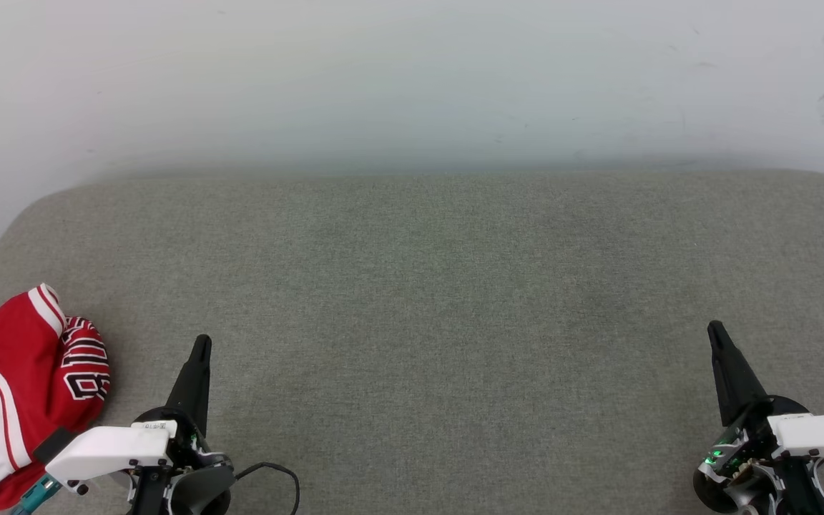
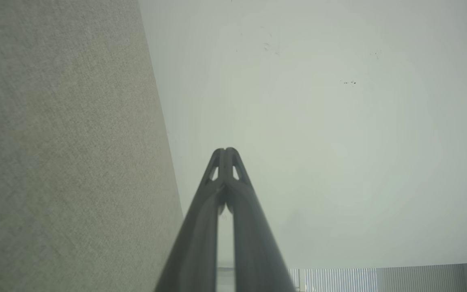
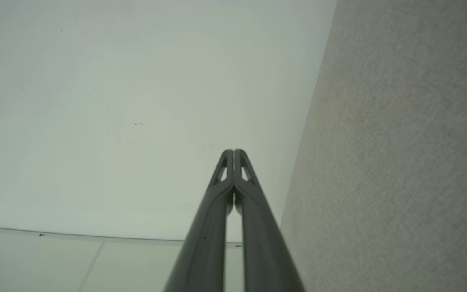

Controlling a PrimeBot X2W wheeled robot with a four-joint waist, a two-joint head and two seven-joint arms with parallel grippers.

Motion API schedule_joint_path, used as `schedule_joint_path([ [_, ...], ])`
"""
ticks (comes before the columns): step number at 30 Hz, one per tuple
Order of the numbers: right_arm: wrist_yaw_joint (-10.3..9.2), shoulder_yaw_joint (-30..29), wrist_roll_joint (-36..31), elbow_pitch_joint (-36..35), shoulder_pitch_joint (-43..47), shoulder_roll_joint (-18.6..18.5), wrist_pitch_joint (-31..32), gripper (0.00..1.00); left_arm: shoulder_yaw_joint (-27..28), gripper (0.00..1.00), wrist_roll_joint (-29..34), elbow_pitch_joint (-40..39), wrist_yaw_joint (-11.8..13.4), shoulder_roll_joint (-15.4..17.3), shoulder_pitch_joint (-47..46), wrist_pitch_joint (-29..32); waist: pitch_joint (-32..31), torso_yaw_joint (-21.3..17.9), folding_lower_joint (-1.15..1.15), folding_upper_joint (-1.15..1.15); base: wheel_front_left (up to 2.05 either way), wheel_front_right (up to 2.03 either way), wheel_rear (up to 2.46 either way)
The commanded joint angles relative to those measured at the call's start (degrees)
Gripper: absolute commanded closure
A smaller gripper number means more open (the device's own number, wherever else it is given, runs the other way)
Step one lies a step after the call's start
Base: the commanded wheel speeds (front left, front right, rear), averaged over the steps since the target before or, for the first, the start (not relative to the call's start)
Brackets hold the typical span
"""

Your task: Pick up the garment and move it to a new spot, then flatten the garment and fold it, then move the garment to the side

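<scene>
We see the garment (image 1: 18, 386) bunched in a loose heap at the near left corner of the grey cloth-covered tabletop (image 1: 440, 300), where the left edge of the head view cuts it off. It shows red cloth, a broad white panel edged with a thin red stripe, a red-and-white striped cuff standing up at its far end, and black digits outlined in white on the fold that faces right. The left tool (image 1: 201, 343) rests to the right of the heap with a strip of bare grey cloth between its tip and the red fabric. Its two dark fingers (image 2: 201, 227) are pressed together at the tips with nothing between them, as the left wrist view shows plainly. The white forearm shell (image 1: 108, 450) behind that tool overlaps the lower right edge of the garment in the head view, and we cannot tell whether the two touch. A black cable (image 1: 276, 468) loops out beside that wrist. The right tool (image 1: 714, 330) sits well apart at the near right of the tabletop, far from the garment. Its fingers (image 3: 209, 227) are likewise closed tip to tip on nothing, and a green light (image 1: 716, 453) glows at its wrist. Both tools point away from us toward the pale wall (image 1: 412, 79) behind the tabletop's rounded far edge.
</scene>
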Motion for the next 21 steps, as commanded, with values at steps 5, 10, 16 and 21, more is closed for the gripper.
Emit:
schedule_joint_path([
  [5,-0.03,0.05,0.14,-0.02,-0.74,-0.11,-0.02,1.00,0.01,1.00,0.19,-0.24,-0.09,-0.09,0.51,0.02,0.00,0.00,0.00,0.00,0.00,0.00,0.00],
  [10,-0.03,0.05,0.14,-0.02,-0.74,-0.11,-0.01,1.00,0.01,1.00,0.19,-0.24,-0.09,-0.09,0.51,0.02,0.00,0.00,0.00,0.00,0.00,0.00,0.00],
  [16,-0.03,0.06,0.14,-0.02,-0.74,-0.11,-0.02,1.00,0.01,1.00,0.19,-0.24,-0.09,-0.09,0.51,0.02,0.00,0.00,0.00,0.00,0.00,0.00,0.00],
  [21,-0.03,0.05,0.14,-0.02,-0.74,-0.11,-0.02,1.00,0.01,1.00,0.19,-0.24,-0.09,-0.09,0.51,0.02,0.00,0.00,0.00,0.00,0.00,0.00,0.00],
])
